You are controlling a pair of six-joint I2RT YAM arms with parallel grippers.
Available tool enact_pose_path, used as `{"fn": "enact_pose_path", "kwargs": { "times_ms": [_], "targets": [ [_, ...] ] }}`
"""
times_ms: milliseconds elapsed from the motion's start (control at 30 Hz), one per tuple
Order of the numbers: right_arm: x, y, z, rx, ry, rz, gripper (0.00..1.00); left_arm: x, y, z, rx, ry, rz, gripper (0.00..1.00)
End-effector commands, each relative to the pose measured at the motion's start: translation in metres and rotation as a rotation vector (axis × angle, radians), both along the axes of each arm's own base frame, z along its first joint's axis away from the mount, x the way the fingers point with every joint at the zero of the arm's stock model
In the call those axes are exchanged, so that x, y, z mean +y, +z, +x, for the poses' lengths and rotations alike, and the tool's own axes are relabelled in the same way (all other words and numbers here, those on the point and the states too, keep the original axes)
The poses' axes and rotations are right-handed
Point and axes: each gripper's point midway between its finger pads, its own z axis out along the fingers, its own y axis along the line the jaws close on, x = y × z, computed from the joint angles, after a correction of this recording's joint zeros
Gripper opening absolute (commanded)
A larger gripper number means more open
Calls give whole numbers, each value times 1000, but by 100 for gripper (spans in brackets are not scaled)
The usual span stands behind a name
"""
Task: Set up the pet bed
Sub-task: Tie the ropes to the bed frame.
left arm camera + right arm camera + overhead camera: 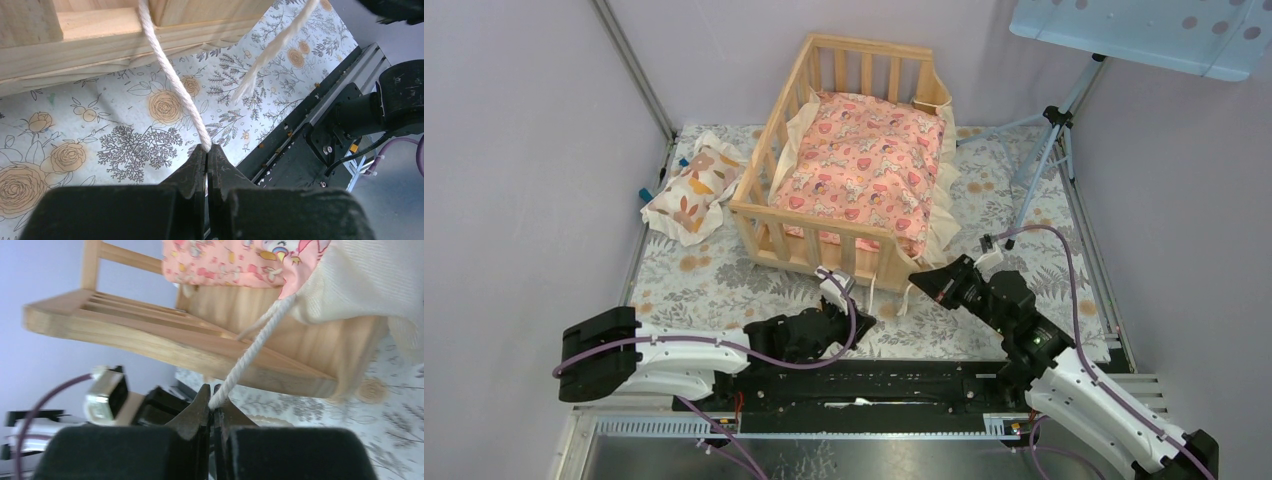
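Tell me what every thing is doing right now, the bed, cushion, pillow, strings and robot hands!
pet bed: standing upright on the table.
cushion: lying flat inside the bed, ruffle hanging over its right side.
pillow: lying outside the bed, to its left.
left gripper: shut on the left cord, pulled taut.
right gripper: shut on the right cord, pulled taut.

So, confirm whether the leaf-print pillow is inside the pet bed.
No, the pillow lies on the table outside the pet bed's left rail; only the pink cushion is inside.
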Motion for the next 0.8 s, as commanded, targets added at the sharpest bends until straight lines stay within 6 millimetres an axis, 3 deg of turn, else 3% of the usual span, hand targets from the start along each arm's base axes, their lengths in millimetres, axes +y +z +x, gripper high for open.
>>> {"fn": "enact_pose_path", "kwargs": {
  "times_ms": [0,133,433,767],
  "targets": [
    [2,40,7,5,-68,249,0,-13,16,-1,-9,-11,-89,0],
    [3,47,11,31,-93,337,0,-16,17,0,-3,-9,-101,0],
    [10,58,20,14,-90,363,0,-38,29,-4,4,-41,-140,0],
    [8,65,12,7,-67,409,0,-58,25,-14,36,-56,-138,0]
  ]
}}
